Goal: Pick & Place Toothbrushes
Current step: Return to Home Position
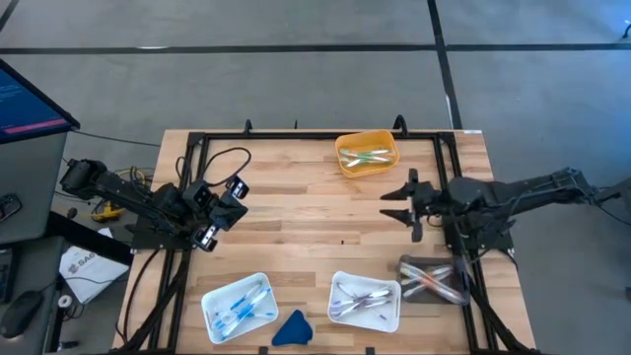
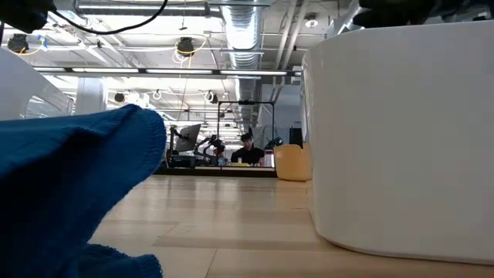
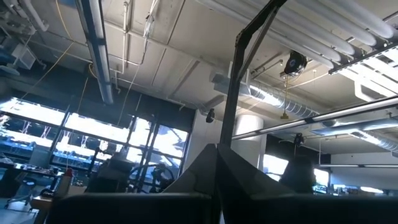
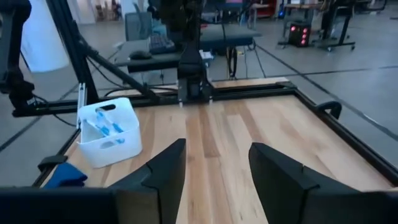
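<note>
the left gripper (image 1: 225, 205) sits well to the left of the yellow bin (image 1: 342, 158), tilted up toward the ceiling. in the left wrist view its two dark fingers (image 3: 186, 180) meet along one seam, pressed together with nothing between them. the right gripper (image 1: 399, 204) hangs just right of the yellow bin and a little nearer the viewer. its fingers (image 4: 165, 168) are partly open over bare wood, holding and touching nothing.

the toothbrushes are thin sticks, all lying in bins. the blue toothbrushes (image 1: 240, 306) lie in the left white bin (image 1: 209, 301), far from the yellow bin on its lower left in the high view. a blue cloth (image 1: 293, 328) lies just right of that bin. the pale grey toothbrushes (image 1: 360, 296) fill the right white bin (image 1: 392, 318), straight below the yellow bin in the high view. the green toothbrushes (image 1: 367, 156) lie in the yellow bin itself. the orange and pink toothbrushes (image 1: 431, 283) lie in the black bin (image 1: 409, 264), on the yellow bin's lower right, under the right arm.
</note>
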